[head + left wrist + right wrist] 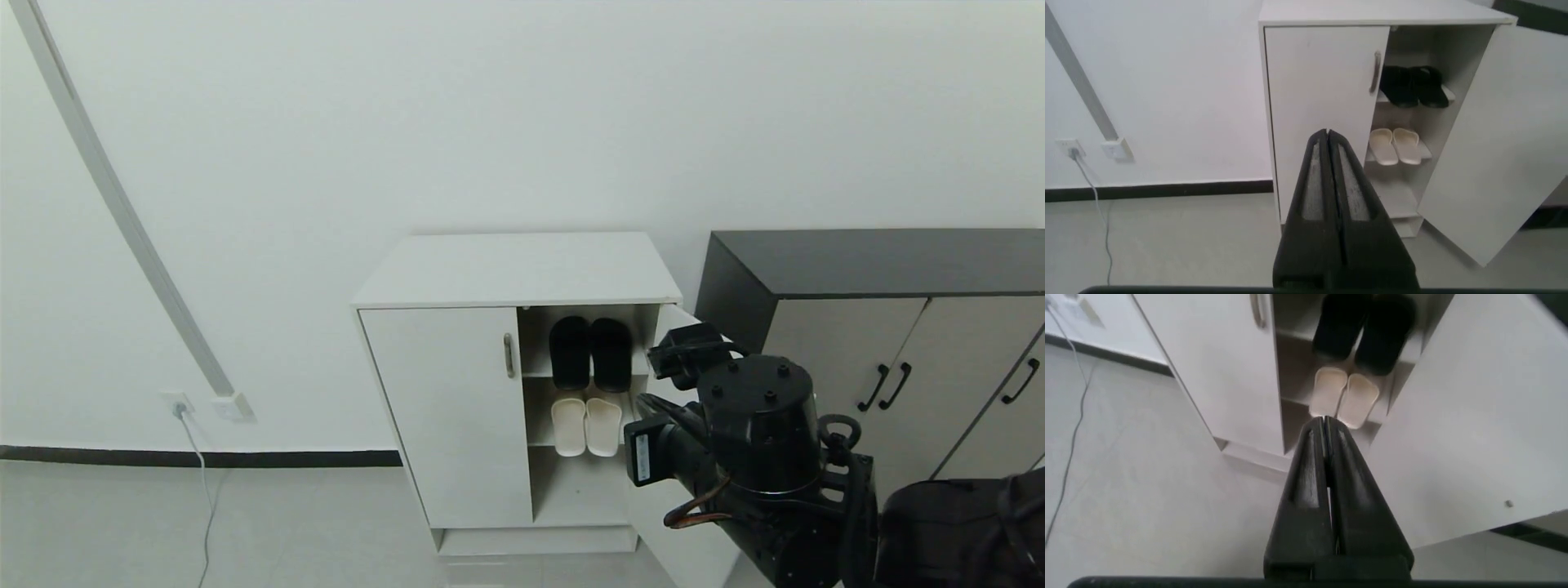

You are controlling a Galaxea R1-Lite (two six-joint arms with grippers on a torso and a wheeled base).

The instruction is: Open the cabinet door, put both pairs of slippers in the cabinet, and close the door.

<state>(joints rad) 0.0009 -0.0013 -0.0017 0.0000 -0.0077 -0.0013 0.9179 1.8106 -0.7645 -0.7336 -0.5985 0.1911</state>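
While the white cabinet door (pixel 1503 139) hangs open, I see black slide slippers (pixel 589 353) shelved above cream slide slippers (pixel 585 425) (left end effector (pixel 1327 135) and right end effector (pixel 1325 421) closed, empty).

Right arm (pixel 759 425): I have it raised in front of cabinet (pixel 514 269), on cabinet's open side, wrist close to cabinet front. Can't tell from my feeds whether arm touches cabinet. Right gripper (pixel 1325 425): fingers pressed flat together, tips aimed down toward cabinet's open half. Left gripper (pixel 1328 135): fingers pressed together too, pointing at cabinet's closed half, standing farther back from cabinet than right gripper.
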